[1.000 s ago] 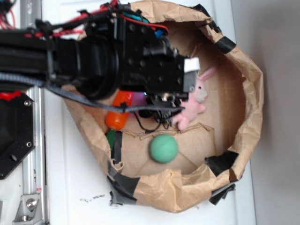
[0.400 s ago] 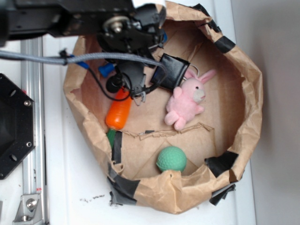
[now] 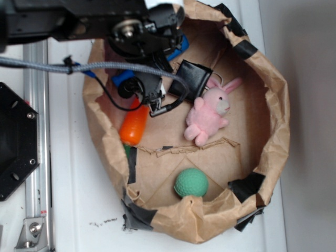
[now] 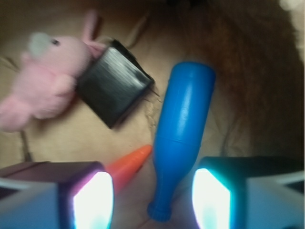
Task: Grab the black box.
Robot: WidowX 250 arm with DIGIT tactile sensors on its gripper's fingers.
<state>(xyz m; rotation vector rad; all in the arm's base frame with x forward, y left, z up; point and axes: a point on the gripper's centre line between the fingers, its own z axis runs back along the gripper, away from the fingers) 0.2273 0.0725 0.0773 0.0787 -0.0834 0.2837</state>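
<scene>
The black box [image 4: 113, 88] lies tilted on the brown paper floor, touching the pink bunny [image 4: 40, 81]. In the exterior view the black box [image 3: 193, 79] sits just above the bunny [image 3: 209, 113]. My gripper [image 4: 152, 200] is open, its two lit fingers [image 4: 93, 200] wide apart at the bottom of the wrist view. It is short of the box, which lies ahead and to the left. Between the fingers lies the neck of a blue bottle [image 4: 181, 129], untouched. In the exterior view the arm [image 3: 131, 31] hides the fingertips.
An orange carrot [image 3: 134, 126] lies left of the bunny, its tip [image 4: 131, 162] beside the bottle. A green ball [image 3: 190, 182] rests near the front wall. The crumpled paper bag wall [image 3: 278, 121] rings everything. A black hexagonal plate [image 3: 13, 142] sits outside at left.
The arm has swung from over the bag's middle to its top-left edge, uncovering the black box and bunny. The green ball rolled slightly down and right, and the bag wall shifted a little.
</scene>
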